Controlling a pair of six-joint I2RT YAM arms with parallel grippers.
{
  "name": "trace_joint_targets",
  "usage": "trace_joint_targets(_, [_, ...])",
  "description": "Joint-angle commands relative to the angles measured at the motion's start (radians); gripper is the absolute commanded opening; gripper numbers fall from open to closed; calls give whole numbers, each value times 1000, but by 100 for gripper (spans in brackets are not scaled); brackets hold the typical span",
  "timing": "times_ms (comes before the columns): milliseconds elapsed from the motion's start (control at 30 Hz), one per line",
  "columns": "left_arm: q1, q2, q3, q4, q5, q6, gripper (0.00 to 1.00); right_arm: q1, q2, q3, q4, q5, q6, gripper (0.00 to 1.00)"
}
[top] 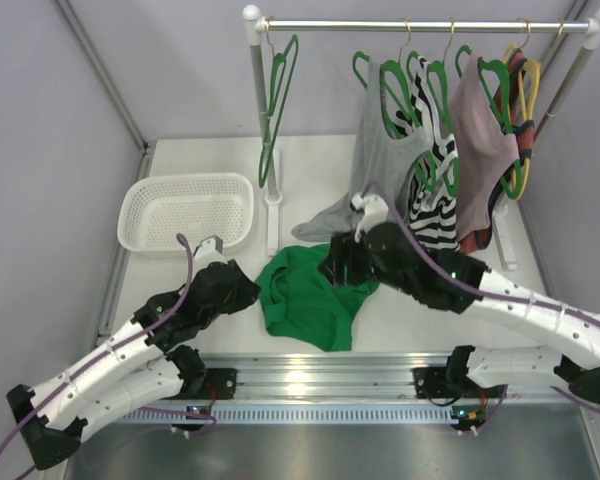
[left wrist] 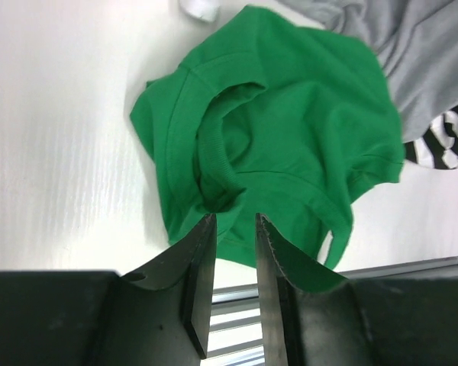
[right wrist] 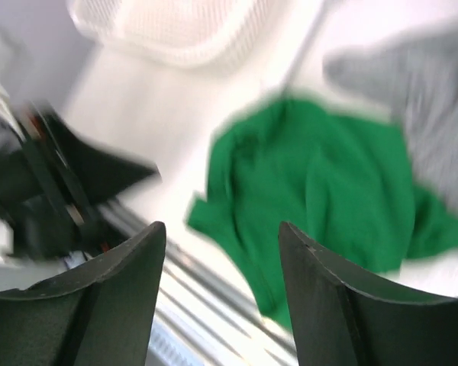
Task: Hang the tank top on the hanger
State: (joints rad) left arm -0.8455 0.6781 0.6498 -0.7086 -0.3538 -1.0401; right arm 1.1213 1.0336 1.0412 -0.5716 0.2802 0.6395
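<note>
Item: tank top [top: 310,300], crumpled between my arms, unheld; my left gripper [left wrist: 235,229] narrowly parted, my right gripper [right wrist: 221,244] wide apart, both empty; best pinched by its shoulders, not the bunched middle.

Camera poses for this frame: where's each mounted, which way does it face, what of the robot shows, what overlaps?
Top external: above and behind the bases, looking down and forward across the table to the clothes rail; both arms show, with left gripper and right gripper.
Left wrist: on the left arm, facing the tank top; own fingers at bottom.
Right wrist: on the right arm, blurred, facing left toward the basket; own fingers, plus the left arm.
Shared: tank top in all three.
</note>
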Motion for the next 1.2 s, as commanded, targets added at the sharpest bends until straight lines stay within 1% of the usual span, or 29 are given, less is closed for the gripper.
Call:
trace_joint_targets(0, [-3, -9, 82, -6, -31, 63, 32, -96, 135, 346, -51, 73, -156, 61])
trace_joint_targets(33, [-3, -11, 91, -8, -33, 71, 32, -124, 198, 411, -57, 60, -190, 65])
trace_joint_targets(67, [-3, -12, 106, -9, -33, 83, 32, -179, 232, 534, -59, 50, -201, 67])
trace_joint_targets(100, [-3, -14, 112, -11, -33, 89, 33, -205, 267, 596, -59, 31, -210, 69])
trace_joint_targets(133, [-3, -18, 116, -9, -34, 95, 33, -224, 340, 659, -56, 19, -224, 75])
trace_joint_targets(167, [-3, -21, 123, -11, -36, 107, 33, -242, 377, 778, -50, 23, -234, 77])
trace_joint_targets(200, [-3, -23, 126, -9, -37, 112, 33, -247, 414, 836, -45, 33, -245, 79])
trace_joint_targets(233, [-3, -26, 132, -9, -39, 118, 34, -248, 489, 891, -40, 52, -268, 81])
trace_joint_targets(267, [-3, -26, 142, -9, -42, 129, 34, -252, 528, 940, -19, 60, -276, 86])
trace_joint_targets(300, [-1, -28, 145, -12, -45, 132, 34, -253, 564, 1032, -11, 65, -284, 88])
trace_joint_targets(333, [-1, -31, 148, -14, -47, 137, 34, -253, 633, 1074, -2, 66, -293, 90])
trace_joint_targets(367, [-3, -34, 155, -12, -47, 144, 34, -253, 666, 1152, 9, 70, -291, 91])
trace_joint_targets(467, [-3, -46, 156, -12, -59, 155, 34, -253, 769, 1258, 32, 79, -288, 93])
trace_joint_targets(567, [-3, -66, 151, -12, -68, 166, 34, -256, 844, 1318, 56, 109, -288, 94])
trace_joint_targets(700, [-1, -90, 148, -35, -83, 170, 35, -252, 899, 1330, 79, 166, -330, 94])
trace_joint_targets(800, [-1, -106, 139, -46, -86, 169, 35, -252, 910, 1330, 75, 195, -351, 89])
trace_joint_targets(900, [-1, -117, 129, -49, -91, 163, 35, -253, 918, 1327, 69, 205, -371, 81])
trace_joint_targets(933, [-3, -118, 128, -49, -91, 161, 35, -252, 919, 1329, 65, 205, -374, 72])
trace_joint_targets(1000, [-3, -117, 126, -49, -90, 160, 35, -250, 919, 1327, 61, 208, -392, 65])
trace_joint_targets(1033, [-1, -117, 125, -49, -88, 158, 35, -247, 921, 1327, 59, 211, -396, 59])
trace_joint_targets(1167, [-3, -115, 114, -51, -83, 153, 35, -241, 916, 1323, 59, 220, -426, 52])
